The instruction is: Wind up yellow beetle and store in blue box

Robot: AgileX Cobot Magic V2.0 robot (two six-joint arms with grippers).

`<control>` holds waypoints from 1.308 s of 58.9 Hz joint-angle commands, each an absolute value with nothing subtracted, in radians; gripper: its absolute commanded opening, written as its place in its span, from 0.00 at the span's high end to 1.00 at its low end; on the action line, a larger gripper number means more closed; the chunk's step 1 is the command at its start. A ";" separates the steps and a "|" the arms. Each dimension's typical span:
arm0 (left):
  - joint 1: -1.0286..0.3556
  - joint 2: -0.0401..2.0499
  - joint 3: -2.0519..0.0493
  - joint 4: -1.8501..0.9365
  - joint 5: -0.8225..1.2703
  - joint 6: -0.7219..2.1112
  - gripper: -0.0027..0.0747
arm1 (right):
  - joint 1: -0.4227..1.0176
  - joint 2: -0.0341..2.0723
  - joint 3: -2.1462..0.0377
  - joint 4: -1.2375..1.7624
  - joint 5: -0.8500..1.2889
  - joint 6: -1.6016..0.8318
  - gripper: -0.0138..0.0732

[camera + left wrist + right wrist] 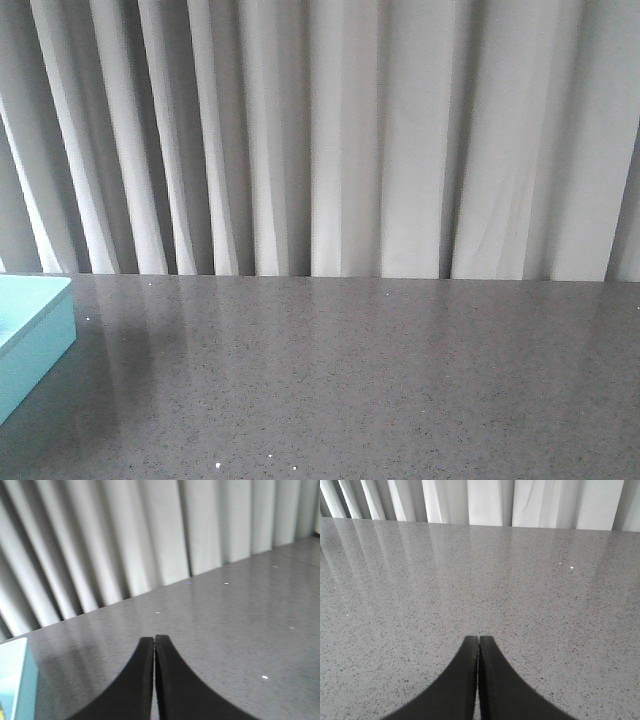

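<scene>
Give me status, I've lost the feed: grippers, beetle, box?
Left gripper shut, empty. Right gripper shut, empty. Blue box at table's left edge; beetle not clearly seen. Nothing in the way.

Front and wrist cameras share the grey table (380, 380), facing curtains (330, 130).

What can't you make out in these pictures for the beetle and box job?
- Yellow beetle: not clearly in any view; a yellowish speck at the left wrist view's edge is too small to identify.
- Blue box: cut off by the front view's left edge; interior mostly out of frame.
- Both arms: absent from the front view.
</scene>
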State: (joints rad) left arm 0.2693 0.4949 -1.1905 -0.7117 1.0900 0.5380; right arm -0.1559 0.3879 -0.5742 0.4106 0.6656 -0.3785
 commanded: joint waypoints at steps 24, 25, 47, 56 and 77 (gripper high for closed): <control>0.114 0.273 -0.279 -0.685 0.268 0.526 0.97 | -0.157 0.395 -0.600 0.425 0.601 -0.382 0.85; 0.110 0.271 -0.263 -0.687 0.255 0.526 0.97 | -0.157 0.395 -0.600 0.425 0.601 -0.382 0.85; -0.042 0.166 -0.107 -0.677 0.056 0.545 0.97 | -0.157 0.395 -0.600 0.425 0.601 -0.382 0.85; -0.042 0.170 -0.078 -0.650 0.047 0.546 0.97 | -0.157 0.395 -0.600 0.425 0.601 -0.382 0.85; -0.043 -0.035 0.016 -0.600 0.068 0.570 0.97 | -0.157 0.395 -0.600 0.425 0.601 -0.382 0.85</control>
